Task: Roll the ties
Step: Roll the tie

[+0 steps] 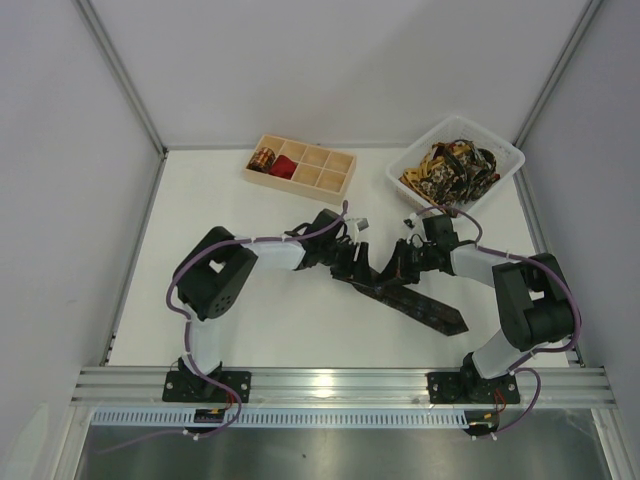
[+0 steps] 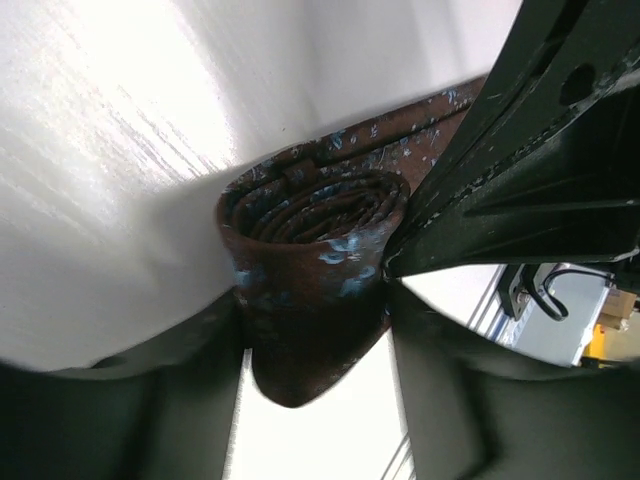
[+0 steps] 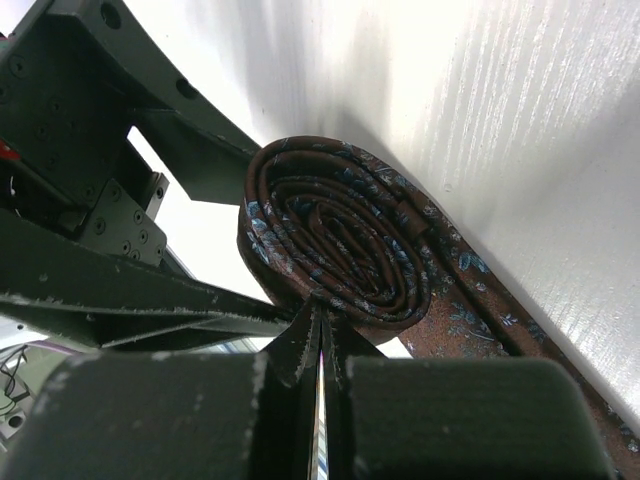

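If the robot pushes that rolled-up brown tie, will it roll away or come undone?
The brown tie probably won't roll far: its coil looks squashed into an oval, and a long flat tail trails from it. It's soft cloth, so it would likely flop and loosen if nothing holds the layers together.

Place: a robotics lab, set up as a closed test cell.
Walls: plain pale panels [image 1: 330, 70] on three sides, held in bare metal corner posts [image 1: 120, 75].
Work surface: a white table [image 1: 200, 330] reaching from wall to wall.
Mounting: an aluminium rail [image 1: 340, 383] along the near edge, with the left arm [image 1: 215, 285] and right arm [image 1: 530, 300] bolted to it.
Wiring: purple cables [image 1: 172, 292] looped along the arms, and a slotted cable duct [image 1: 340, 417] below the rail.
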